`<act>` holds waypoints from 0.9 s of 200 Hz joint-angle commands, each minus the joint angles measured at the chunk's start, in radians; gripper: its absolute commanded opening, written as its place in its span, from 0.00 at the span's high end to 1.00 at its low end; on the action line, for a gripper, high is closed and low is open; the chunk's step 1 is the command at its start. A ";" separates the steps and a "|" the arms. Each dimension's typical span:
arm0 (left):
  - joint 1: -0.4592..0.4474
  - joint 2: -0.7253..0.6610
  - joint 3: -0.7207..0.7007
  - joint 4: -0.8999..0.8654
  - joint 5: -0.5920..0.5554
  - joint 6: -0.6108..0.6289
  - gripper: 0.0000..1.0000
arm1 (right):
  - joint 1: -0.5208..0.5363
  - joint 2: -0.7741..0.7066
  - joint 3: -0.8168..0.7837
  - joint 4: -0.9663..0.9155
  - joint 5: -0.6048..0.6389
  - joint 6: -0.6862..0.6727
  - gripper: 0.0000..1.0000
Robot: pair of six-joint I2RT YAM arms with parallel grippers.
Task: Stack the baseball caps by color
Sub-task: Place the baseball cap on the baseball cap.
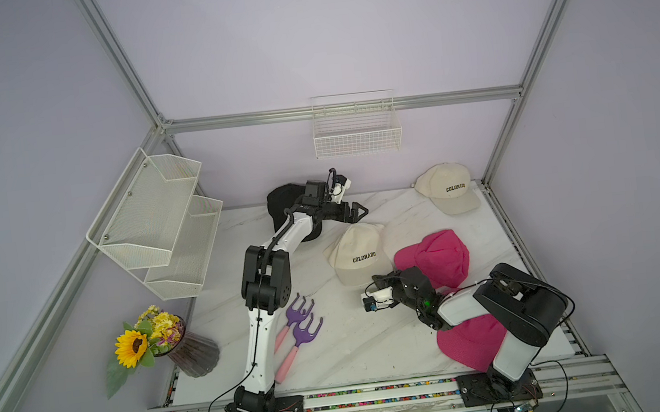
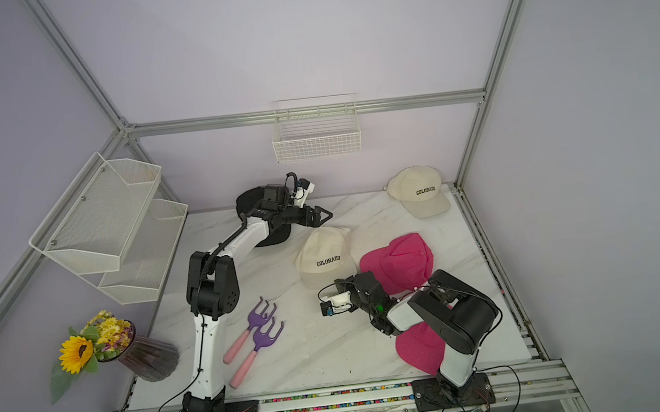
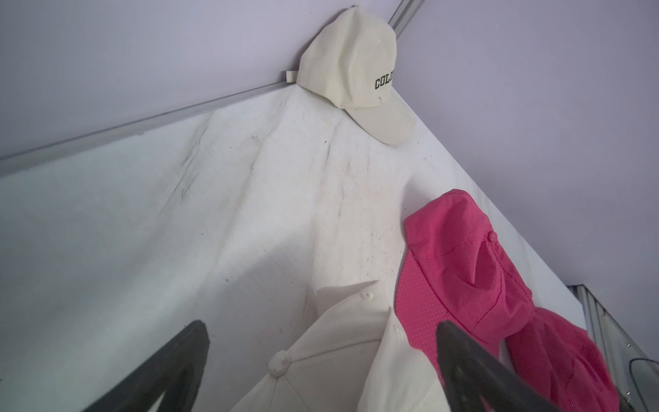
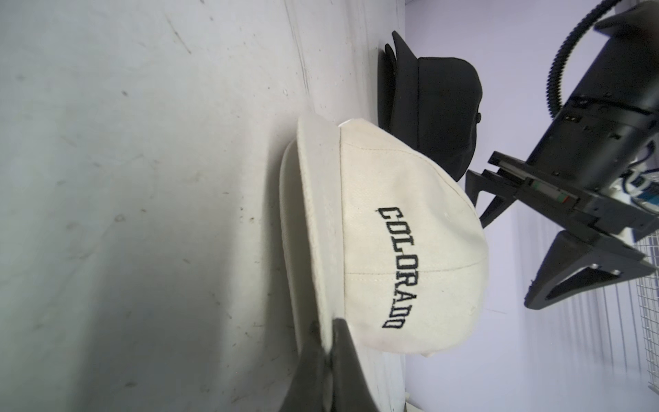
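Note:
Two cream COLORADO caps [image 1: 356, 250] lie stacked mid-table, only one crown button showing in the left wrist view. My left gripper [image 1: 356, 212] hovers open just behind and above this stack [image 3: 321, 367], holding nothing. My right gripper [image 1: 376, 280] is at the stack's front right and is shut on the cream brim [image 4: 313, 285]. Another cream cap [image 1: 445, 186] sits in the far right corner. Black caps [image 1: 282, 203] lie at the back, partly hidden by my left arm. One pink cap [image 1: 438, 258] rests right of the stack. A second pink cap [image 1: 468, 343] lies under my right arm.
Two purple hand rakes with pink handles [image 1: 299, 327] lie beside my left arm. A vase of flowers [image 1: 154, 342] stands at the front left. A white mesh shelf rack [image 1: 162, 220] hangs on the left wall, a wire basket [image 1: 355, 129] on the back wall.

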 commanded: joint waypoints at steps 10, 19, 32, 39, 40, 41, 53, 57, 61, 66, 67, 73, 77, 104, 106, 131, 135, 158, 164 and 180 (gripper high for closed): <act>-0.033 0.052 -0.002 -0.004 0.043 -0.166 0.00 | 0.001 -0.007 0.026 -0.079 -0.003 0.012 1.00; -0.032 0.074 0.008 -0.003 0.077 -0.179 0.00 | 0.000 -0.005 0.032 -0.082 0.007 0.006 1.00; -0.033 0.113 0.030 -0.002 0.119 -0.205 0.00 | 0.000 -0.006 0.038 -0.083 0.024 0.001 1.00; -0.033 0.136 0.046 -0.009 0.145 -0.219 0.00 | 0.001 -0.010 0.045 -0.084 0.033 -0.004 1.00; -0.033 0.139 0.048 -0.010 0.149 -0.220 0.00 | 0.000 -0.012 0.045 -0.084 0.033 -0.005 1.00; -0.033 0.141 0.050 -0.011 0.152 -0.223 0.00 | 0.000 -0.012 0.045 -0.084 0.036 -0.006 1.00; -0.036 0.160 0.058 -0.015 0.179 -0.241 0.00 | 0.000 -0.031 0.055 -0.084 0.061 -0.023 1.00; -0.039 0.162 0.057 -0.016 0.185 -0.241 0.00 | 0.001 -0.038 0.058 -0.081 0.070 -0.029 1.00; -0.041 0.164 0.054 -0.016 0.186 -0.239 0.00 | -0.001 -0.050 0.063 -0.081 0.078 -0.037 1.00; -0.044 0.163 0.050 -0.018 0.186 -0.235 0.00 | 0.000 -0.063 0.069 -0.084 0.085 -0.044 1.00; -0.045 0.163 0.048 -0.019 0.186 -0.234 0.00 | 0.000 -0.066 0.070 -0.085 0.086 -0.045 1.00; -0.049 0.161 0.042 -0.020 0.189 -0.228 0.00 | 0.001 -0.083 0.078 -0.087 0.092 -0.054 1.00; -0.051 0.161 0.038 -0.022 0.192 -0.224 0.00 | 0.000 -0.092 0.083 -0.088 0.095 -0.061 1.00; -0.055 0.168 0.023 -0.031 0.217 -0.215 0.00 | -0.007 -0.110 0.104 -0.095 0.114 -0.103 1.00; -0.055 0.169 0.022 -0.031 0.218 -0.215 0.00 | -0.008 -0.108 0.104 -0.094 0.112 -0.103 1.00; -0.059 0.170 0.019 -0.034 0.229 -0.208 0.00 | -0.015 -0.045 0.105 -0.090 0.077 -0.114 1.00; -0.059 0.170 0.018 -0.033 0.231 -0.206 0.00 | -0.016 -0.031 0.106 -0.086 0.071 -0.114 1.00; -0.063 0.171 0.018 -0.036 0.235 -0.204 0.00 | -0.015 0.048 0.107 -0.076 0.045 -0.082 1.00; -0.064 0.173 0.019 -0.035 0.237 -0.204 0.00 | -0.016 0.074 0.113 -0.083 0.047 -0.068 1.00; -0.070 0.178 0.022 -0.035 0.247 -0.202 0.00 | -0.016 0.138 0.122 -0.090 0.058 -0.037 1.00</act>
